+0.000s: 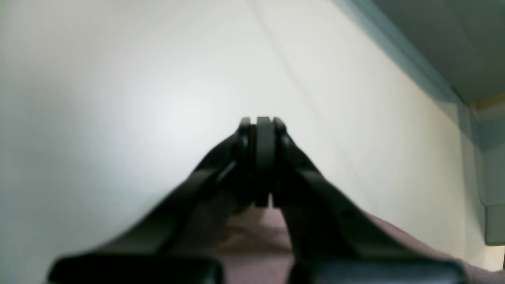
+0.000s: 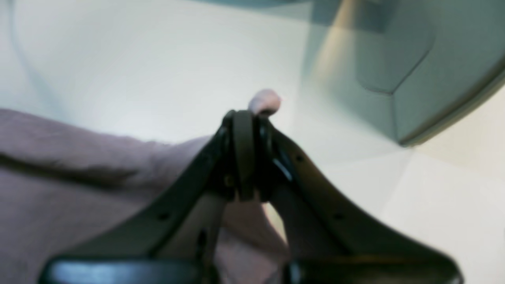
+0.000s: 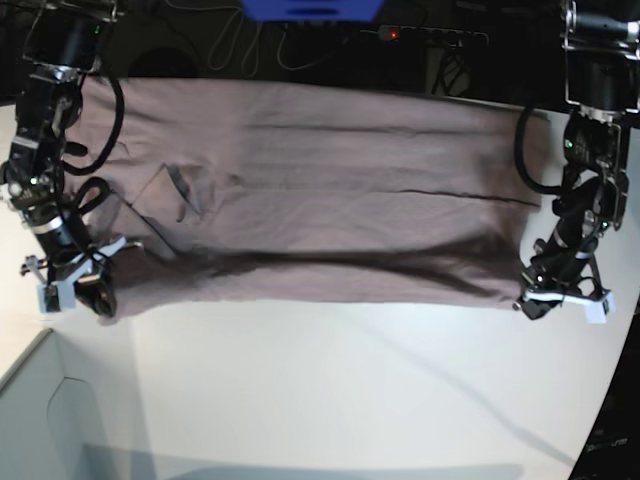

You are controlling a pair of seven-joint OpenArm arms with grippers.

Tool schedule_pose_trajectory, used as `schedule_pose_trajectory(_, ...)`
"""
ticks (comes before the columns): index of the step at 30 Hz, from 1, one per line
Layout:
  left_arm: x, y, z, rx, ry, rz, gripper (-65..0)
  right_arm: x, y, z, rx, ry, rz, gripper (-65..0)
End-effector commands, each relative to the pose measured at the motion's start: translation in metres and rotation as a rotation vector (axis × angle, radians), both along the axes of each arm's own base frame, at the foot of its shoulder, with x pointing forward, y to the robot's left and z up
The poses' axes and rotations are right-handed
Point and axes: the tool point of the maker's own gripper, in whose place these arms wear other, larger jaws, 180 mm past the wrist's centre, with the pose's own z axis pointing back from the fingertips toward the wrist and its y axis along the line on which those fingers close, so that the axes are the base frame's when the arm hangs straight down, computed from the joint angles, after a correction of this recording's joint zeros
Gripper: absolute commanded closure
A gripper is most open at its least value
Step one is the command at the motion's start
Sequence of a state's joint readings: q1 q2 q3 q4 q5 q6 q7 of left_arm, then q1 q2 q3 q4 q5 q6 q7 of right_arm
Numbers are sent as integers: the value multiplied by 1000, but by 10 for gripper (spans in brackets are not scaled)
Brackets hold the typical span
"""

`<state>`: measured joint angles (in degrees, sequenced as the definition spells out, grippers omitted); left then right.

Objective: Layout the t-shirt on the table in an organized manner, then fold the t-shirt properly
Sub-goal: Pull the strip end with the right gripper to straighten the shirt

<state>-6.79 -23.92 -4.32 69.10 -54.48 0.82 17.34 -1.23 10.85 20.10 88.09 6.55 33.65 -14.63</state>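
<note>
The table (image 3: 330, 390) lay bare and white along the shirt's near edge, curving off at one corner; a pale box (image 3: 50, 420) sat at the other near corner. The shirt (image 3: 320, 200) stretched wide across the far half of the table, mauve and creased, its near hem folded into a dark ridge. The right gripper (image 3: 95, 298) reached down at one hem corner, its jaws pinching a nub of shirt that poked past the tips. The left gripper (image 3: 530, 305), at the opposite corner, was pressed together with shirt beneath it; whether it held fabric I cannot tell.
</note>
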Motion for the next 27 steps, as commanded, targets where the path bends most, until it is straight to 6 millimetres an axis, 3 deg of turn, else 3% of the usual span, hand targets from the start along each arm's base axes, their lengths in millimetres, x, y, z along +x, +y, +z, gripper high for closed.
schedule_pose_trajectory(1, 8, 6, 20, 15, -62, 3, -1, -1, 6, 16, -1, -54, 42, 0)
schedule_pose_trajectory(4, -2, 7, 9, 9, -35, 6, -1, -23, 21, 10, -11, -27, 121, 0)
schedule_pose_trajectory(7, -18, 21, 1, 3, -18, 50, -1, -41, 30, 10, -16, -23, 136, 0)
schedule_pose_trajectory(13, -39, 32, 9, -10, -47, 100, -1, -71, 35, 19, -43, -26, 137, 0)
schedule_pose_trajectory(19, -56, 32, 2, -6, -27, 98, -1, -106, 38, -3, -39, 64, 145, 0)
schedule_pose_trajectory(27, -75, 33, -15, -4, 23, 101, -1, -142, 47, -16, 46, 63, 134, 0)
